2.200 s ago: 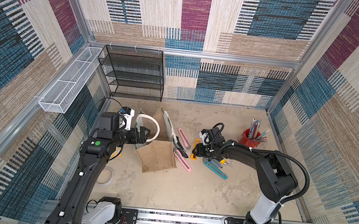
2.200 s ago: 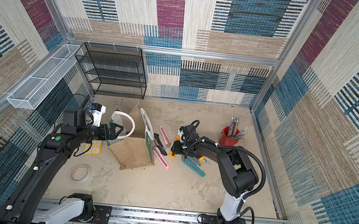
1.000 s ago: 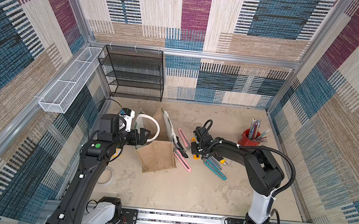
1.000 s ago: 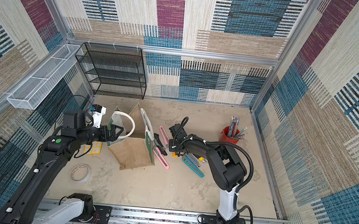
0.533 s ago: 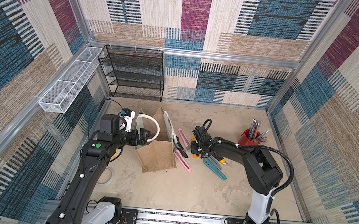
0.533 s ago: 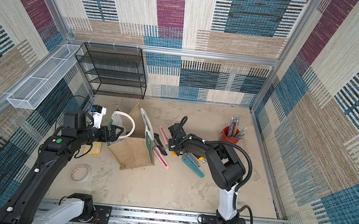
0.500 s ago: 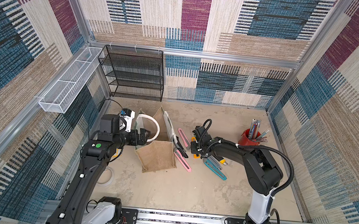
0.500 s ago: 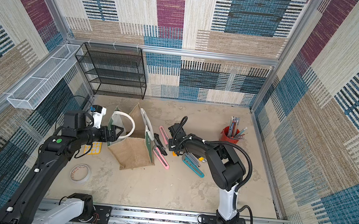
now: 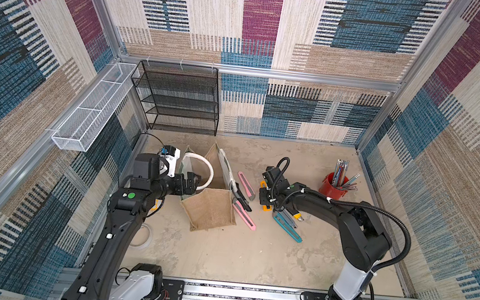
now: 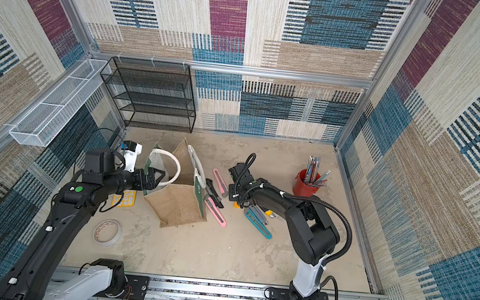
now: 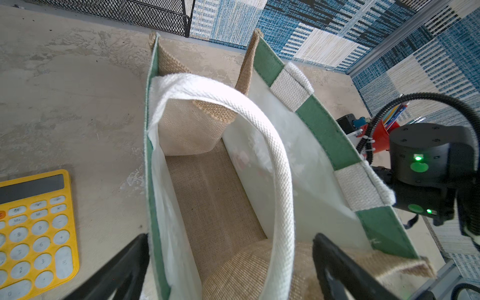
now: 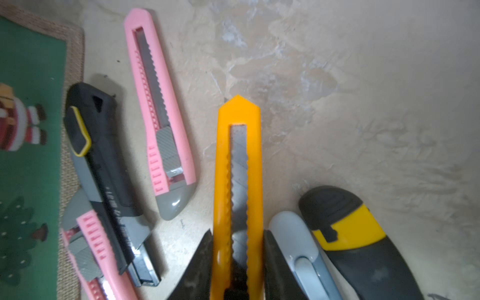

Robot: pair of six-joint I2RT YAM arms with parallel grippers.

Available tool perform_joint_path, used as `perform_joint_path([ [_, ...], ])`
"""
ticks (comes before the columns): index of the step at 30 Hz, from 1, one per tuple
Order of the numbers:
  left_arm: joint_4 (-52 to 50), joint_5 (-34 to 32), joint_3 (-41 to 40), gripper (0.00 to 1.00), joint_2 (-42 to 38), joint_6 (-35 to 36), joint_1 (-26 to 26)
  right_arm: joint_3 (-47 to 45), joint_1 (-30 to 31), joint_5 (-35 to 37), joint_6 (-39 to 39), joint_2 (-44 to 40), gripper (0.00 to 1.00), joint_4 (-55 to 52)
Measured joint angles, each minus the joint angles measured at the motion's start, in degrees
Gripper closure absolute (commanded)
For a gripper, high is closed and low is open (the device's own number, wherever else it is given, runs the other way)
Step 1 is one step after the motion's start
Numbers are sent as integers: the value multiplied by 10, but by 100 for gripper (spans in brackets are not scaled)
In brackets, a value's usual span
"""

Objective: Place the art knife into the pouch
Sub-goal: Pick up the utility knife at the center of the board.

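Right gripper [image 12: 237, 235]: my fingers pinch the orange art knife [image 12: 237, 168].
Pouch [image 9: 209, 212]: upright, mouth open, left of that knife; a pink knife [image 12: 158, 104] and a black knife [image 12: 104, 155] lie between.
Left gripper [image 11: 230, 237]: spread wide at the pouch's rim, white handle [image 11: 259, 124] between my fingers.
Surface: mottled beige table [image 9: 251, 252].
Room: patchwork woven walls [image 9: 261, 19].

We see bright, even light and soft shadows; the white handle [image 11: 281, 181] glares (almost washed out).
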Motion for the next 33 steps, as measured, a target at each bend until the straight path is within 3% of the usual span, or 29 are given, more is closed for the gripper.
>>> perform_joint_path([
  [13,-72,-124,59,1,7,12,0,86,0,-26,-20,-80,83,-5],
  [19,-88,-124,68,0,48,22,0,139,0,-56,-43,-88,82,-5],
  [22,-91,-123,78,12,62,28,0,165,0,-71,-50,-89,82,-6],
  [24,-91,-119,86,34,71,33,0,176,1,-84,-54,-92,82,-3],
  [25,-92,-117,90,39,76,34,0,180,2,-90,-56,-93,82,-1],
  [33,-93,-97,108,48,112,41,0,254,19,-141,-65,-69,83,-3],
])
